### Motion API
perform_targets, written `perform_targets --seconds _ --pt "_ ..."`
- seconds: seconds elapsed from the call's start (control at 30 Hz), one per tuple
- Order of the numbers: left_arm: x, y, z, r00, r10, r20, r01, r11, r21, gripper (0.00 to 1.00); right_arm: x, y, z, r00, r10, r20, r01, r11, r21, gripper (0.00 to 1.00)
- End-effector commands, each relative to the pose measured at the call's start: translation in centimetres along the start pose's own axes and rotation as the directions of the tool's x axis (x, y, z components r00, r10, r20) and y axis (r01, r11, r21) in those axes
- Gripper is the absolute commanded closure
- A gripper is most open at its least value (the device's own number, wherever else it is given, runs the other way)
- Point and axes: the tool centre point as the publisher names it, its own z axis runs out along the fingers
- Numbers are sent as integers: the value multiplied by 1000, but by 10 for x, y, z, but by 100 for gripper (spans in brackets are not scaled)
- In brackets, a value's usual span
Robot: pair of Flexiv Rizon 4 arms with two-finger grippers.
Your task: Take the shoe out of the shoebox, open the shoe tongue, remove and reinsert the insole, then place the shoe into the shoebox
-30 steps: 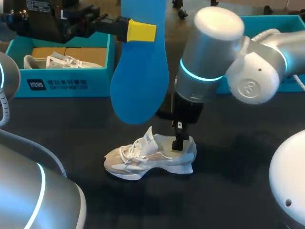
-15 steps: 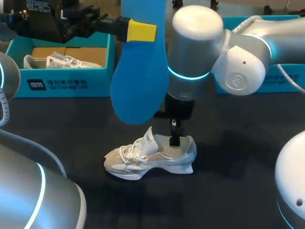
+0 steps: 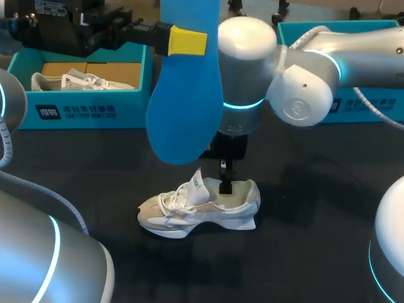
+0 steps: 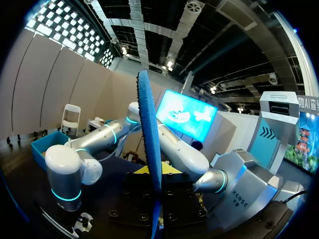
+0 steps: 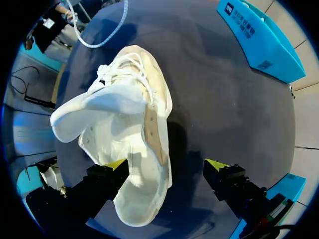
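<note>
Dark tabletop (image 3: 315,252) seen from above, with both arms over it. The right arm (image 3: 303,95) comes in from the right edge and bends down at the middle. The left arm (image 3: 63,28) crosses the far left corner.

A teal shoebox (image 3: 82,107) stands at the far left. It holds a second white shoe (image 3: 82,81) and brown packing. A second teal box (image 3: 372,108) stands at the far right, partly hidden by the right arm.

The blue insole (image 3: 184,107) hangs upright in the air, above the tabletop and ahead of the shoebox. The left pincer (image 4: 155,174) is clenched on it, one finger on each flat face. In the left wrist view the insole shows edge-on between the fingers.

The white shoe (image 3: 189,214) rests on its sole at the middle of the tabletop, outside both boxes, toe toward the robot's left. Its tongue (image 3: 197,184) is lifted and stands clear of the opening.

The right pincer (image 5: 167,167) is released, fingers spread wide. It points down at the heel end of the shoe. One finger is at the shoe's opening; the other is outside, beside the shoe and apart from it.
</note>
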Motion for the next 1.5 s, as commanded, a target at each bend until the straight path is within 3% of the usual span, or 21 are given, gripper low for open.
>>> perform_targets --seconds 0.03,0.13,0.17,0.27,0.33,0.4,0.47,0.73,1.1,1.23,1.27,1.37,1.5 --pt "0 -1 1 1000 0 0 0 1000 -3 100 -4 4 18 1000 -6 -27 6 1000 4 0" --pt "0 -1 1 1000 0 0 0 1000 -3 100 -4 2 25 999 -3 -35 3 1000 -6 7" --pt "0 -1 1 1000 0 0 0 1000 -3 100 -5 1 27 999 -1 -41 1 1000 -13 15" --pt "0 -1 1 1000 0 0 0 1000 -3 100 -5 1 30 999 -2 -54 1 1000 -12 25" --pt "0 -1 1 1000 0 0 0 1000 -3 100 -5 0 31 998 -2 -59 1 1000 -10 55" --pt "0 -1 1 1000 0 0 0 1000 -3 100 -5 -1 36 997 -2 -82 1 1000 -13 72" --pt "0 -1 1 1000 0 0 0 1000 -3 100 -5 -2 40 996 0 -92 -1 1000 -13 100" --pt "0 -1 1 1000 0 0 0 1000 -3 100 4 -1 35 993 22 -119 -23 1000 -8 100" --pt "0 -1 1 1000 0 0 0 1000 -3 100 22 -3 1 967 191 -167 -195 981 -5 100" --pt "0 -1 1 1000 0 0 0 1000 -3 100 34 -6 -12 906 406 -115 -413 910 -43 100" --pt "0 -1 1 1000 0 0 0 1000 -3 100 39 -3 -16 874 477 -91 -484 872 -73 100" --pt "0 -1 1 1000 0 0 0 1000 -3 100 49 11 -23 850 525 -36 -525 840 -138 100" --pt "0 -1 1 1000 0 0 0 1000 -3 100 49 11 -23 850 525 -36 -525 840 -138 100"
